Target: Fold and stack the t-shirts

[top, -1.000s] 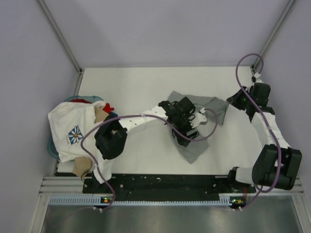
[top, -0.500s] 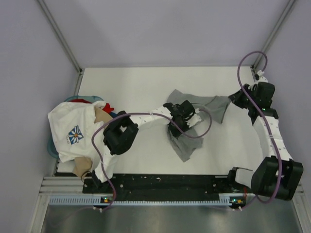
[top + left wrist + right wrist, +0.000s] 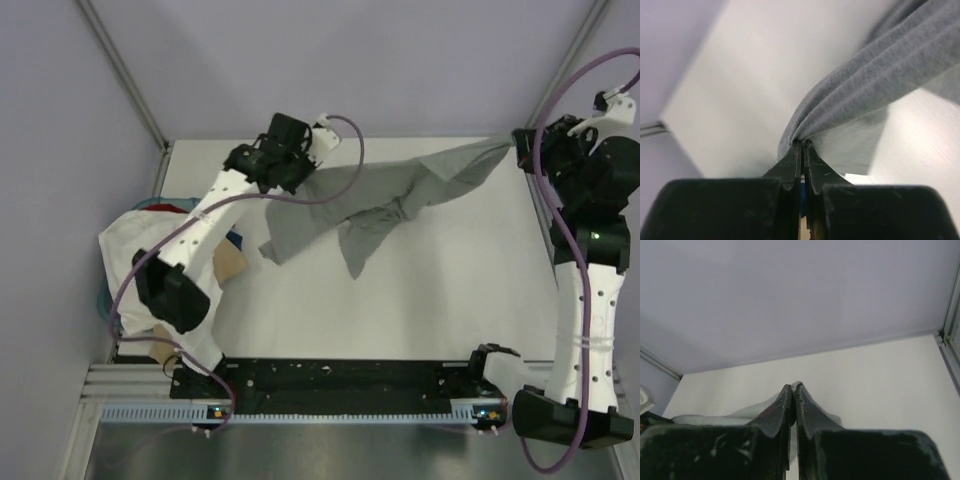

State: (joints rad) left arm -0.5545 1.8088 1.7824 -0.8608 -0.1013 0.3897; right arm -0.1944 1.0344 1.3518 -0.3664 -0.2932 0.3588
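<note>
Overhead view: the grey t-shirt [image 3: 400,195] is held as a stretched band between the two arms, above the far half of the tabletop [image 3: 450,300]. Its long axis runs left to right, slanting toward the far right corner. The right end is narrow and taut. The left end is broader, and two loose flaps hang from the band toward the near edge. Whether their tips touch the tabletop cannot be told.

The left tool [image 3: 303,175] grips the left end. In the left wrist view its fingers [image 3: 790,165] are pressed together, pinching a gathered bunch of grey cloth whose folds run up and to the right. The right tool [image 3: 518,150] grips the right end at the far right corner. In the right wrist view its fingers [image 3: 807,410] are likewise pressed together on pale cloth at their tips.

At the left edge lies a heap: a white t-shirt [image 3: 125,255], a tan t-shirt [image 3: 234,266] and a red t-shirt [image 3: 178,208], partly hidden by the left arm.
</note>
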